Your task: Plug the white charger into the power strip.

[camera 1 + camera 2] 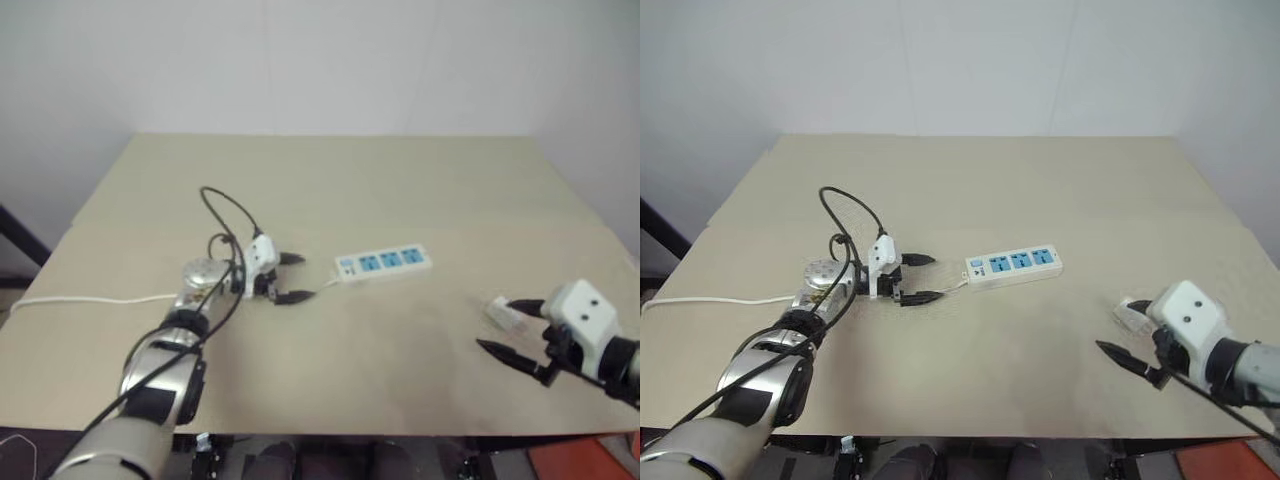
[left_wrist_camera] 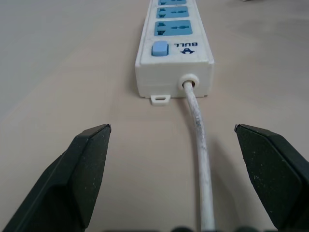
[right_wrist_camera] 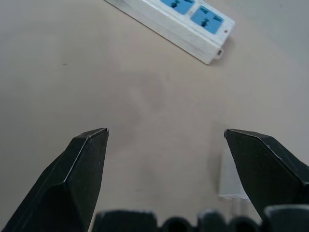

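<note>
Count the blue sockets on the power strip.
3, in a row along the power strip: one beside its switch end, one in the middle, one at the far end. All empty; none hidden.

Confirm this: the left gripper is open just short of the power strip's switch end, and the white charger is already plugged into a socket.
Not quite. The left gripper is open at the switch end of the power strip, but the white charger is not plugged in: the right eye view shows it lying on the table beside the open right gripper, apart from the strip.
</note>
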Tool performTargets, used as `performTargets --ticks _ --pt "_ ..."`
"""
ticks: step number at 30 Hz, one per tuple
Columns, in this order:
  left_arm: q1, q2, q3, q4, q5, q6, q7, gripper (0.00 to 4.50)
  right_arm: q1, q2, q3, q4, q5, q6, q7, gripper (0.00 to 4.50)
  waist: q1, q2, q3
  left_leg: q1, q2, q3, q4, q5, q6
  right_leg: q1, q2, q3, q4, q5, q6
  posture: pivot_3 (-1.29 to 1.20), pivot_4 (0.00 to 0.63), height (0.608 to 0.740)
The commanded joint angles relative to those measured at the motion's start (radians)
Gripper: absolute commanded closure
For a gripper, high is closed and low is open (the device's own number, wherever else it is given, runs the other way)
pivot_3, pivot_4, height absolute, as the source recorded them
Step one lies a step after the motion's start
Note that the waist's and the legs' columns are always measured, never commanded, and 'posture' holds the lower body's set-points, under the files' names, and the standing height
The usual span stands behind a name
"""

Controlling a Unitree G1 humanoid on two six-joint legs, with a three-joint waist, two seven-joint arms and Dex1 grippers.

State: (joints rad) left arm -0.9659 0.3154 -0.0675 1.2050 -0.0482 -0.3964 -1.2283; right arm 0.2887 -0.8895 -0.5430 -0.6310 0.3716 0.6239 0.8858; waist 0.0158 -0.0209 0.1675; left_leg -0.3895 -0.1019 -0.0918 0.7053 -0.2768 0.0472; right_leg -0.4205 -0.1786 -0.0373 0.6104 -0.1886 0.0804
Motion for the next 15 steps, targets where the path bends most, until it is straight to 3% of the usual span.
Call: performTargets --ticks 1,2,5,15 --pt "-0.049 -0.010 -0.035 0.014 0.059 0.020 0.024 0.04 0.027 0.006 -0.078 -0.068 0.005 0.037 -0.029 0.00 -0.001 0.000 0.000 0.000 0.000 0.000 0.000 0.000 0.000 0.000 0.000 0.000 0.000 0.000 0.000 0.00 0.150 0.740" --pt "-0.053 -0.013 -0.039 0.017 0.067 0.029 0.015 0.04 0.035 0.006 -0.083 -0.077 0.007 0.040 -0.030 0.00 -0.002 0.000 0.000 0.000 0.000 0.000 0.000 0.000 0.000 0.000 0.000 0.000 0.000 0.000 0.000 0.00 0.150 0.740" --pt "-0.065 -0.021 -0.048 0.017 0.075 0.078 -0.038 0.63 0.056 0.003 -0.083 -0.089 0.002 0.041 -0.033 0.00 -0.007 0.000 0.000 0.000 0.000 0.000 0.000 0.000 0.000 -0.001 0.000 0.000 0.000 0.000 0.001 0.00 0.150 0.740" --pt "-0.050 -0.008 -0.095 -0.008 0.146 0.125 -0.019 4.02 0.015 -0.015 -0.030 -0.062 0.001 0.037 -0.050 0.00 -0.005 0.000 0.000 0.001 0.000 0.001 0.000 0.000 0.000 0.000 0.000 0.001 0.000 0.000 0.001 0.00 0.150 0.740"
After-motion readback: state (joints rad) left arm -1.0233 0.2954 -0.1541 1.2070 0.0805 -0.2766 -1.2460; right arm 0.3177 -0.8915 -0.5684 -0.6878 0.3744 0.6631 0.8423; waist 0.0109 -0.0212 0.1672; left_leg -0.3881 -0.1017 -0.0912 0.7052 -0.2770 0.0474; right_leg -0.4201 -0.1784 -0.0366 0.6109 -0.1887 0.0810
